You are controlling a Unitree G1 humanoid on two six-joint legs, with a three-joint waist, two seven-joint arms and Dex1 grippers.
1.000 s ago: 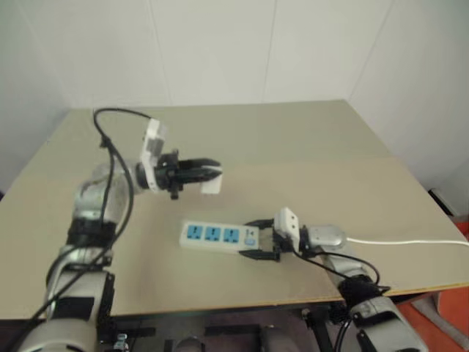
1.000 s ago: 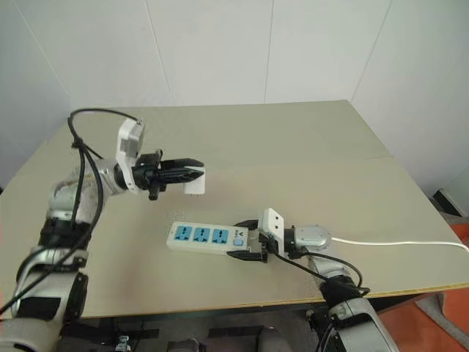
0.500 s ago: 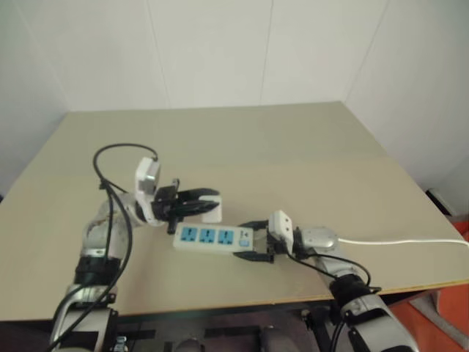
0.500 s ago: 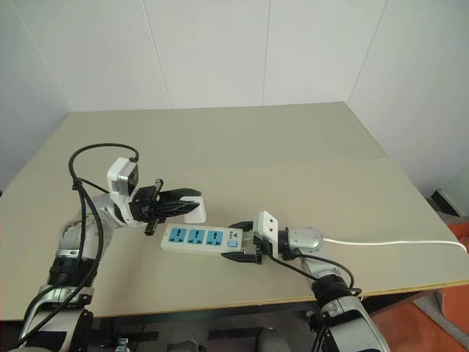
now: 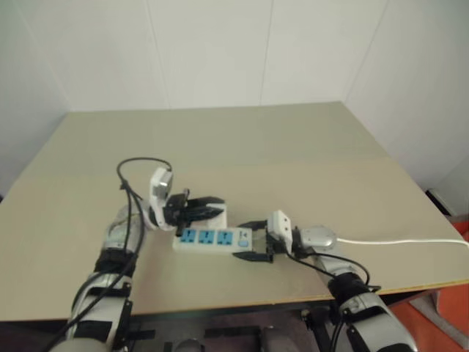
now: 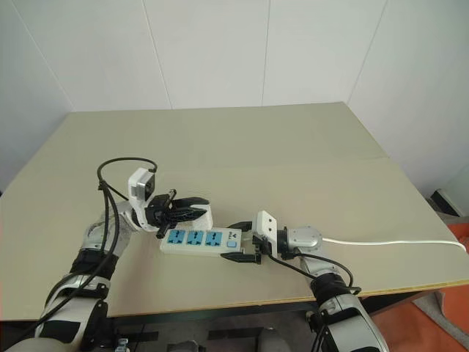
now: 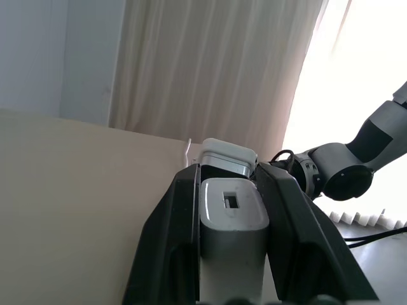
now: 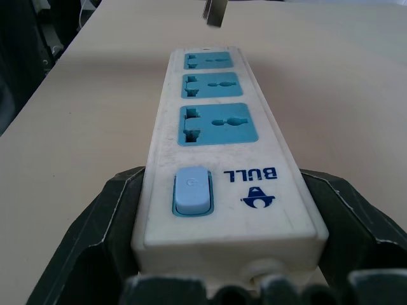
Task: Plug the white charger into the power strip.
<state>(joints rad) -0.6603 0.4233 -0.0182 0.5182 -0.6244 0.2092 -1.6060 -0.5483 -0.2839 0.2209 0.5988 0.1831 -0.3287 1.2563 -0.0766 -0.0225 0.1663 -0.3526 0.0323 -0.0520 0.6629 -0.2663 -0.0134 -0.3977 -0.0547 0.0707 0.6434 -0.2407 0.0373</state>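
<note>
Above the desk (image 5: 308,147), the left tool (image 5: 212,210) grips the white charger (image 5: 215,214), seemingly light and stiff, by its sides, while the right tool (image 5: 253,240) clamps the power strip (image 5: 214,239).

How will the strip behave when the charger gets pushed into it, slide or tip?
The strip is a long, low bar lying flat on the table, so tipping looks unlikely. Its smooth plastic on the smooth top could slide, but the right gripper clamps its switch end, which should hold it. The far end may still pivot slightly.
</note>
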